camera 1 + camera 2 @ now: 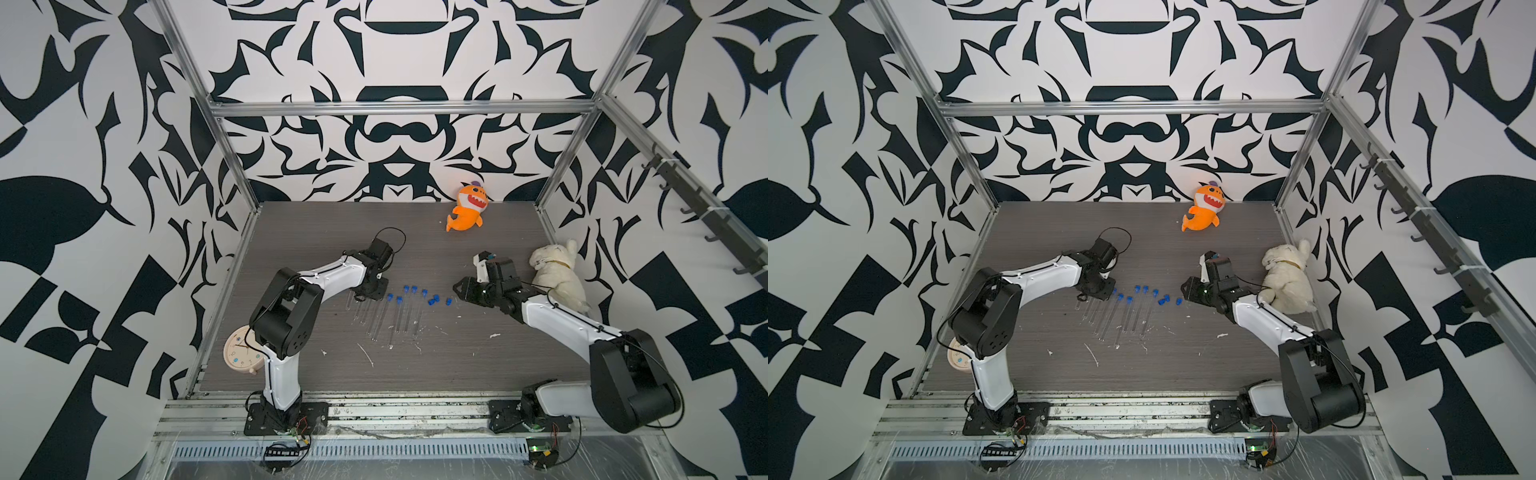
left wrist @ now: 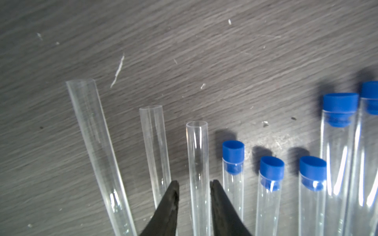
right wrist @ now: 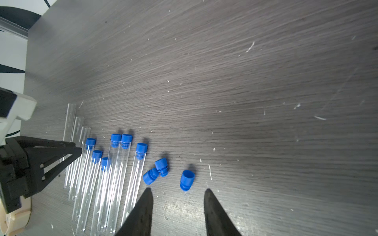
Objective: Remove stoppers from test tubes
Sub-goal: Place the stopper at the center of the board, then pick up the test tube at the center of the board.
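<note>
Several clear test tubes (image 1: 399,316) lie side by side on the grey table (image 1: 415,365) between my arms. Three of them have bare open mouths (image 2: 197,124). The others carry blue stoppers (image 2: 233,151). Three loose stoppers (image 3: 187,178) lie on the table beside the row, also seen in a top view (image 1: 433,300). My left gripper (image 2: 194,183) straddles the third bare tube (image 2: 197,159), jaws slightly apart with a gap on one side. My right gripper (image 3: 178,191) is open and empty, its tips just short of the nearest loose stopper.
An orange shark plush (image 1: 465,210) lies at the back wall. A white plush animal (image 1: 557,274) sits right behind my right wrist. A pale clock (image 1: 241,353) rests by the left arm's elbow. White scratch marks (image 1: 365,353) streak the table.
</note>
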Robot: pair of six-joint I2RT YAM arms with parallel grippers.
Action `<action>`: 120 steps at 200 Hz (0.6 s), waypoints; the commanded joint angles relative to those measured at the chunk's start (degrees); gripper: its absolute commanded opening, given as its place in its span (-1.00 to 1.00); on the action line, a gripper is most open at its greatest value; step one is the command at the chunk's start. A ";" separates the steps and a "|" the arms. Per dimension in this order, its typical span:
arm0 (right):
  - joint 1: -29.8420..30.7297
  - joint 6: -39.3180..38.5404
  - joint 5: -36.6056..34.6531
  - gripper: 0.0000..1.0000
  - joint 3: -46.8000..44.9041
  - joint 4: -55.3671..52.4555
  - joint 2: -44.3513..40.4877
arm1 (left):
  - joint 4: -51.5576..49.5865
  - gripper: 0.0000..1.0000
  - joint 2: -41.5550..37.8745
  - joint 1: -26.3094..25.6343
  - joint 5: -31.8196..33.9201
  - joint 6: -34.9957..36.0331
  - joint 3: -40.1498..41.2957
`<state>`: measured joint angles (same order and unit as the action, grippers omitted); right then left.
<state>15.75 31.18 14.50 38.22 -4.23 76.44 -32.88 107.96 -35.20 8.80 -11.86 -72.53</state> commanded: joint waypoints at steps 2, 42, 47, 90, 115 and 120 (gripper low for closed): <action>-0.32 -1.67 -0.53 -0.17 0.94 -0.97 -2.26 | -2.03 -0.36 -4.54 0.22 -0.74 -0.17 -1.09; -0.15 -5.56 5.23 0.04 1.00 1.39 -2.82 | -2.79 -0.33 -10.78 -1.30 -5.53 -1.07 3.71; -0.01 -5.60 6.36 0.12 0.51 3.06 -3.00 | -2.65 -0.33 -11.28 -1.44 -6.07 -1.47 4.47; 3.51 -7.32 13.54 0.30 -1.04 13.09 -2.02 | 0.16 -0.38 -11.62 -2.81 -8.46 -4.04 8.20; 4.38 -5.10 14.55 0.31 -1.82 17.60 0.36 | 0.90 -0.40 -9.45 -2.94 -8.78 -4.42 7.47; 4.38 -4.50 14.99 0.31 -2.04 18.63 0.78 | 0.79 -0.40 -8.92 -2.94 -8.56 -4.41 7.20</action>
<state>19.68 25.52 26.09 37.32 6.55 75.72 -32.86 96.88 -38.06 1.65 -15.18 -64.99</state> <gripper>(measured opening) 0.655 0.304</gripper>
